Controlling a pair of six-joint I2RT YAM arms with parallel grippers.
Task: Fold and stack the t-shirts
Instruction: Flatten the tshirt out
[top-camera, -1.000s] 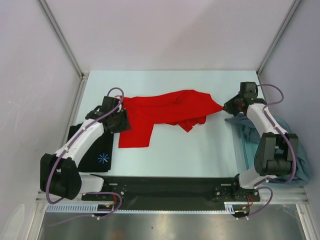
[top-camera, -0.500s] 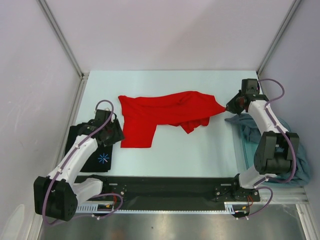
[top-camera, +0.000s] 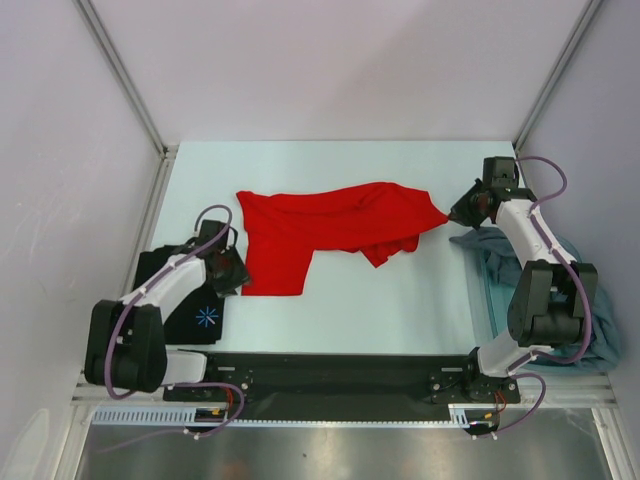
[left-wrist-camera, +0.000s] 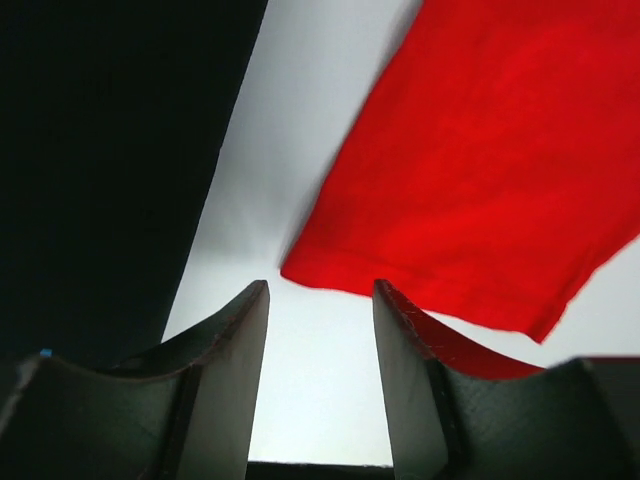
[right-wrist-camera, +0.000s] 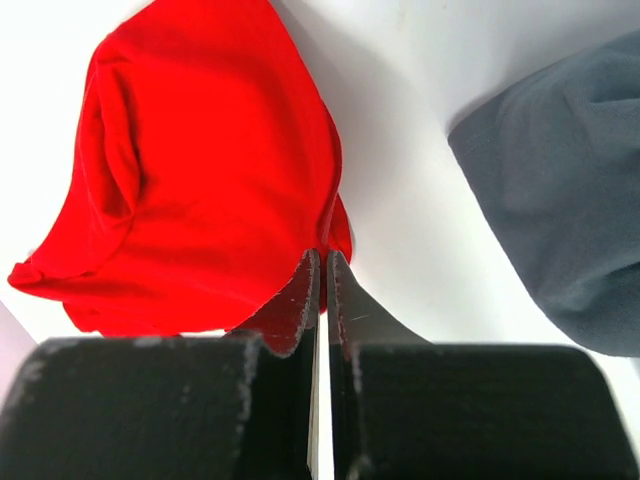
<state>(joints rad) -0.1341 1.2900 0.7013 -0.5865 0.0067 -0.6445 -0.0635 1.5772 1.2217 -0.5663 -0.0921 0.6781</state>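
The red shirt (top-camera: 330, 225) is soft and floppy. The right gripper (top-camera: 452, 213) pinches its 3 o'clock tip. The left gripper (top-camera: 236, 272) gapes empty by the 7 o'clock hem, a good spot to grab.

The top camera looks down from high above the near edge and sees the whole table (top-camera: 400, 300). The left wrist camera sits low and close by the near left corner of the red t-shirt (left-wrist-camera: 480, 170). The right wrist camera sits very close at its far right tip. All three share that shirt.
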